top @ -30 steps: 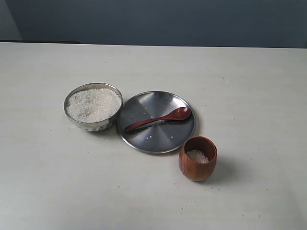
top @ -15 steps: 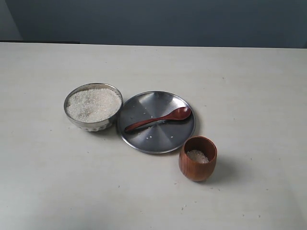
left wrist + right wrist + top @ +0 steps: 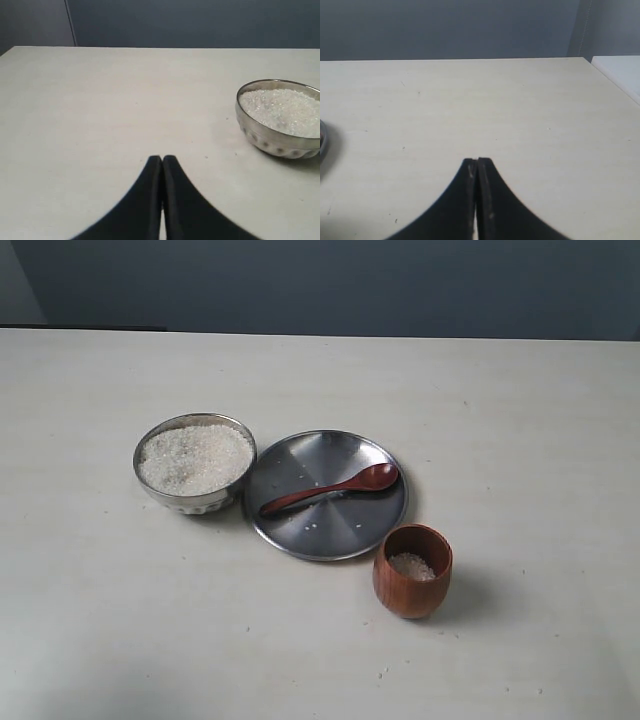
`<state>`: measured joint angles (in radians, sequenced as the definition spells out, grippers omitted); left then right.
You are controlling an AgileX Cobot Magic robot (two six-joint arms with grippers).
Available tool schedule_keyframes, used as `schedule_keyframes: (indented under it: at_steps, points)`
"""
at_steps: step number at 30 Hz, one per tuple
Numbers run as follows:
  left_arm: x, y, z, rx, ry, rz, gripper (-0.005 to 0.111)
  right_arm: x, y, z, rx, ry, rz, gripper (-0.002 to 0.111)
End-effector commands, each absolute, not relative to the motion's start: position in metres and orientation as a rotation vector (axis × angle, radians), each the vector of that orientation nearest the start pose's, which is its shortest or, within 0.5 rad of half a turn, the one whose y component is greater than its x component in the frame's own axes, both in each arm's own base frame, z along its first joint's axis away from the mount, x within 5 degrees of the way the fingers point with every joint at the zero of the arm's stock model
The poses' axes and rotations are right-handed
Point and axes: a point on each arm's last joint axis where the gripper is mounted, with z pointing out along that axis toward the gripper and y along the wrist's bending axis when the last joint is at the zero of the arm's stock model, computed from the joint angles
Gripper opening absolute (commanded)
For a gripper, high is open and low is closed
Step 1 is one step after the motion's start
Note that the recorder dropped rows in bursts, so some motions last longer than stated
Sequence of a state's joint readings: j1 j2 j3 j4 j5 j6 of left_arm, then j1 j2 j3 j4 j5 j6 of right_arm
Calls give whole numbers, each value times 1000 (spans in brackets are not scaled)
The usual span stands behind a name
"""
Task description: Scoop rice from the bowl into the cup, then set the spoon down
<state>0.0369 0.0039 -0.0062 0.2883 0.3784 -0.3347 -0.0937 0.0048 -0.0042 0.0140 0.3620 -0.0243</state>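
Observation:
A small steel bowl (image 3: 195,462) heaped with white rice (image 3: 195,457) stands left of centre on the table; the left wrist view also shows the bowl (image 3: 280,119). The wooden spoon (image 3: 332,488) lies on a flat steel plate (image 3: 326,494), head to the right. A reddish-brown wooden cup (image 3: 412,570) with a little rice inside stands just right of the plate's near edge. My left gripper (image 3: 162,159) is shut and holds nothing, above bare table well away from the bowl. My right gripper (image 3: 476,161) is shut and holds nothing. Neither gripper appears in the exterior view.
A few stray rice grains lie on the plate and on the table near the cup (image 3: 383,673). A sliver of the plate's rim (image 3: 322,139) shows in the right wrist view. The table's far right edge (image 3: 615,80) is visible there.

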Motion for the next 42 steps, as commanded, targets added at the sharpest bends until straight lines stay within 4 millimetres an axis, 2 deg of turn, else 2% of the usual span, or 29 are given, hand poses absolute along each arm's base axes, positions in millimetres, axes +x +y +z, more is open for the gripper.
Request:
schedule_keyframes:
  at_steps: [1, 9, 23, 28, 33, 36, 42]
  points:
    - [52, 13, 183, -217, 1810, 83, 0, 53, -5, 181, 74, 1841, -73, 0]
    - [52, 12, 182, -269, 1811, 32, 0, 53, -5, 181, 74, 1841, -73, 0]
    - [52, 12, 182, -259, 1812, 46, 0, 53, -5, 181, 74, 1841, -73, 0]
    - [52, 15, 183, -179, 1812, 159, 0, 53, -5, 181, 74, 1841, -73, 0]
    - [52, 14, 183, 1, 1829, 280, 0, 53, -5, 181, 74, 1841, -73, 0]
    - [53, 10, 183, 70, 1828, 272, 0, 53, -5, 181, 74, 1841, -73, 0]
    - [53, 8, 183, 28, 1824, 207, 0, 53, -5, 181, 74, 1841, -73, 0]
